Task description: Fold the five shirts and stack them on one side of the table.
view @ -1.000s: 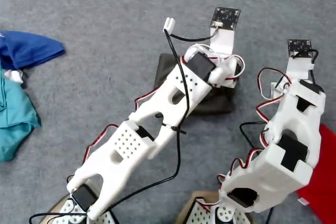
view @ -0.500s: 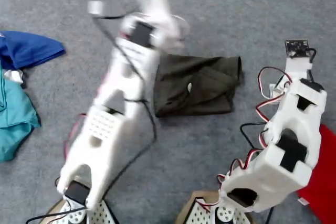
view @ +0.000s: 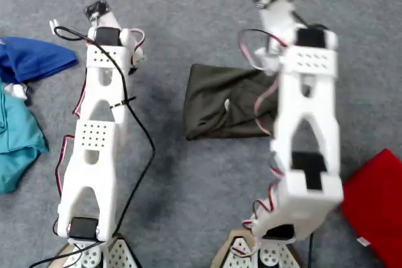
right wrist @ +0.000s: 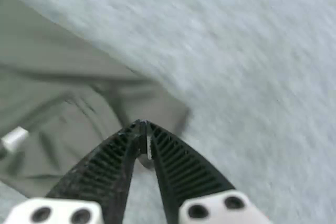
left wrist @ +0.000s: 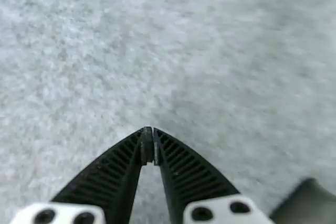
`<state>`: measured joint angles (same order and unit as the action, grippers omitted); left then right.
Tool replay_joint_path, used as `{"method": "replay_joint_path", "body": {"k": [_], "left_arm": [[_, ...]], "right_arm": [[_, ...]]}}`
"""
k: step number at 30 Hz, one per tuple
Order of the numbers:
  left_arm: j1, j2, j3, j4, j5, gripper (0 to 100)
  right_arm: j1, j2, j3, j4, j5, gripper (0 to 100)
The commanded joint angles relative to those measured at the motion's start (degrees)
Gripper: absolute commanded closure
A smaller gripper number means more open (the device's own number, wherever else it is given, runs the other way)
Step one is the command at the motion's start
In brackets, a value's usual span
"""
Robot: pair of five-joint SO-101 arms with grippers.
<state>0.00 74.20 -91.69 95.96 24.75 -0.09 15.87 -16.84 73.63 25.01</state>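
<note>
Left gripper [left wrist: 147, 131] and right gripper [right wrist: 143, 125] are closed, empty; olive shirt [view: 220, 105] lies folded at centre, red shirt [view: 377, 205] at 4 o'clock, blue shirt [view: 31, 58] and teal shirt [view: 16, 136] unfolded at 9 o'clock.

We read the table [view: 188, 180] cover as grey, matt, fuzzy felt-like cloth. Olive shirt [view: 220, 101], red shirt [view: 377, 199], blue shirt [view: 31, 58], teal shirt [view: 16, 142]: soft matt cloth. Left arm [view: 94, 149], right arm [view: 308, 92]: smooth white plastic. Left gripper [left wrist: 148, 135], right gripper [right wrist: 143, 129]: black matt plastic, ribbed.
</note>
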Motion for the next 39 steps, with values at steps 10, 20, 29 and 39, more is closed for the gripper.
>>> {"method": "replay_joint_path", "body": {"k": [10,20,29,39], "left_arm": [[-2.37,1.10,-4.04,-2.90,0.09,98],[-2.37,1.10,-4.04,-3.08,0.09,98],[-2.29,1.19,-3.87,-4.22,0.09,98],[-2.20,1.19,-3.87,-4.31,0.09,98]], "right_arm": [[-8.22,30.99,-40.40,21.80,0.35,99.4],[-9.19,43.56,-48.40,23.56,0.44,99.4],[-7.08,45.85,-48.40,25.49,0.62,99.4],[-3.56,42.15,-47.52,28.66,1.41,99.5]]}}
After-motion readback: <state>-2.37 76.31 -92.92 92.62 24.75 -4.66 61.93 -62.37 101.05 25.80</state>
